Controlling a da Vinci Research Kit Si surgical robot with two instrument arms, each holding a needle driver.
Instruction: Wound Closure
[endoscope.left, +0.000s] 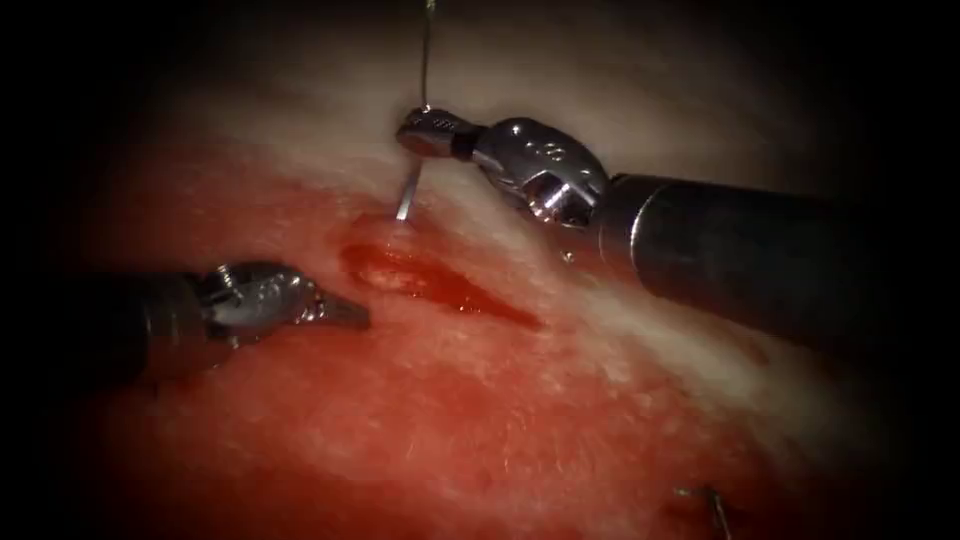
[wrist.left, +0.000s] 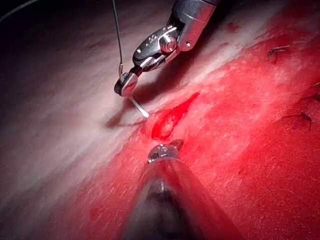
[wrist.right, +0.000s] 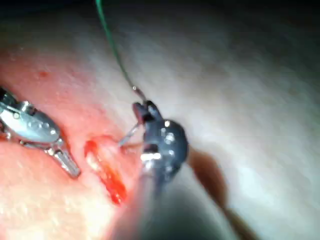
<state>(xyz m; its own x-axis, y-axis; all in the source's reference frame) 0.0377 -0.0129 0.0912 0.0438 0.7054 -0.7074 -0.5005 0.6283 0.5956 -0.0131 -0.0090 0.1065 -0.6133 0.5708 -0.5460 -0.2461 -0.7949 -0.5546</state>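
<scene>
The cut (endoscope.left: 440, 285) runs slantwise across the tissue (endoscope.left: 520, 420), with red fluid pooled in it. My right tool (endoscope.left: 415, 132) is shut on the curved needle (endoscope.left: 407, 195) close to its rear end. The needle points down, and its tip meets the tissue at the far edge of the cut, near its left end. Thread (endoscope.left: 426, 50) rises from the jaws. The left tool (endoscope.left: 350, 313) lies left of the cut, shut and holding nothing. The left wrist view shows the needle (wrist.left: 139, 107) under the right tool (wrist.left: 126, 84). The right wrist view has needle (wrist.right: 129, 135), cut (wrist.right: 105, 172) and left tool (wrist.right: 65, 162).
Short cut ends of thread (endoscope.left: 715, 505) lie on the tissue at the near right; more thread ends (wrist.left: 280, 49) appear in the left wrist view. The right tool's shaft (endoscope.left: 740, 255) crosses above the tissue right of the cut.
</scene>
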